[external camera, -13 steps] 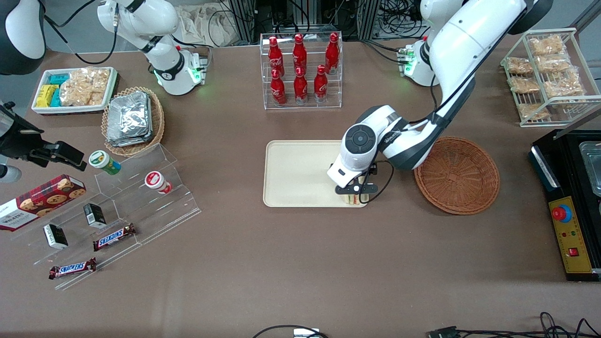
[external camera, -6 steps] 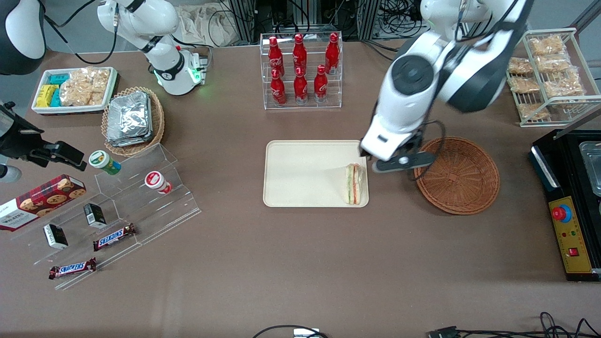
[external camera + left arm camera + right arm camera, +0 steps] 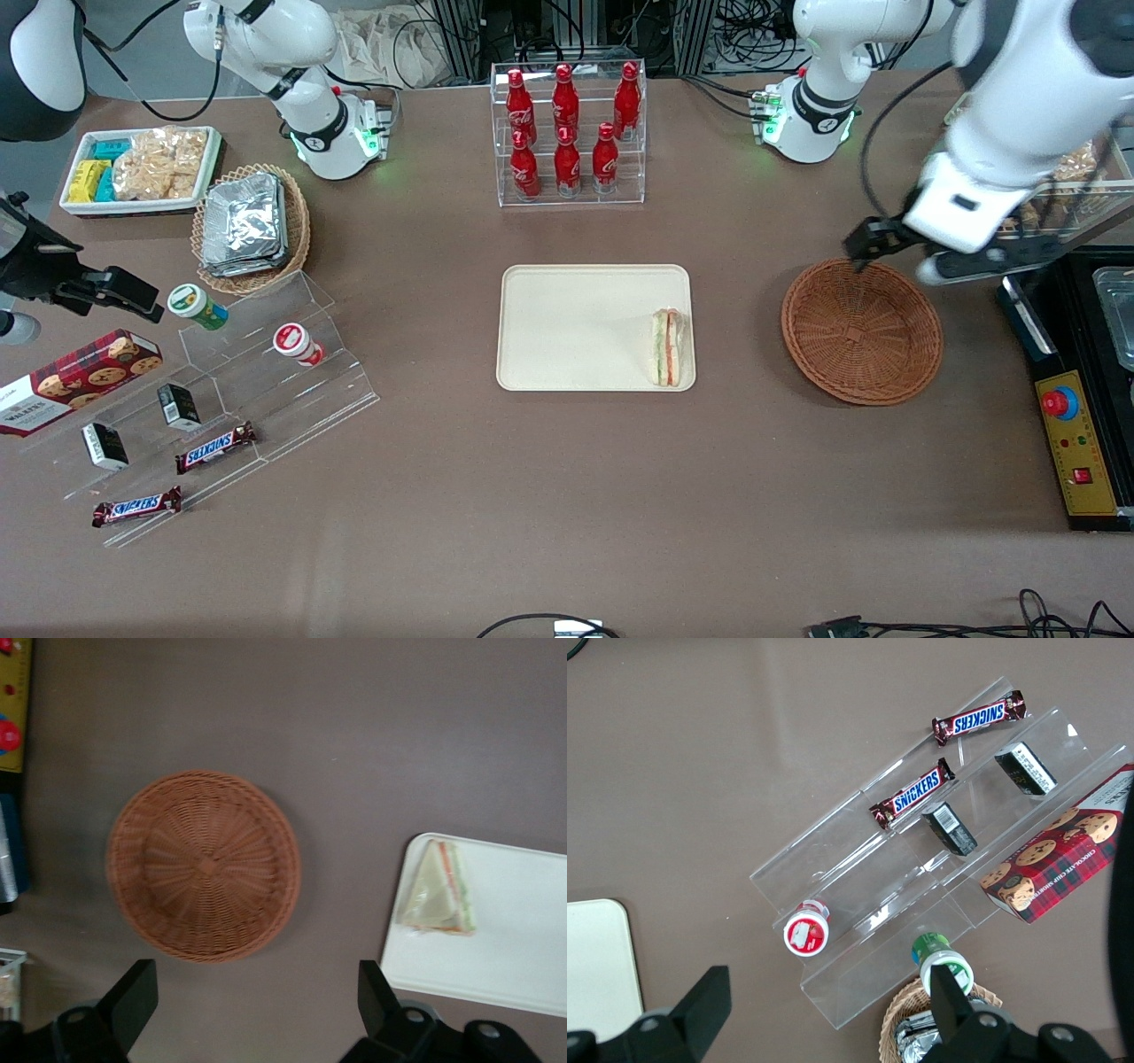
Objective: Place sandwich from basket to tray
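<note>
The sandwich [image 3: 667, 346] stands on its edge on the tray [image 3: 567, 328] at centre frame in the front view, tucked against the tray's edge nearest the basket [image 3: 861, 330]. The basket sits alone at right of centre with nothing in it, well apart from the tray. The gripper [image 3: 895, 251] hangs high at upper right of the front view, over the basket's upper rim, its fingers [image 3: 131, 1003] spread wide with nothing between them
</note>
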Tool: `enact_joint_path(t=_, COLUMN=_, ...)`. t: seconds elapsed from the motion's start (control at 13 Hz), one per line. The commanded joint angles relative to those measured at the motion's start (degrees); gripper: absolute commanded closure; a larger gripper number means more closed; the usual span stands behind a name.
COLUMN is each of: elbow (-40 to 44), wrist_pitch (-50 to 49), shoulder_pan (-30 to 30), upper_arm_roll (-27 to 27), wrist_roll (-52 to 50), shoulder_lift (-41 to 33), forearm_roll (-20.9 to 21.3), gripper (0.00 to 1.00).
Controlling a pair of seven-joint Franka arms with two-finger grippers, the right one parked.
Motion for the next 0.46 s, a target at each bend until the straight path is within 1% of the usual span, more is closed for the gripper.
enact_joint_path(t=0.0, elbow=-1.41, wrist_pitch=-1.29, shoulder_pan=-0.62, upper_arm_roll=4.89, wrist_roll=4.56, shoulder_lift=-2.60, forearm_roll=-0.94, gripper=0.00)
enact_joint_path(t=0.08, elbow=-0.80, wrist_pitch=-2.08, shoulder_pan=-0.62, upper_arm_roll=5.69, wrist_roll=4.57, shoulder_lift=-2.52, forearm_roll=-0.94, gripper=0.00)
enact_joint_path(t=0.38, elbow=0.87, wrist_pitch=-2.26, shoulder_pan=-0.35, upper_arm_roll=6.04, wrist_roll=4.39, shoulder_lift=-2.17, forearm_roll=-0.68, gripper=0.00)
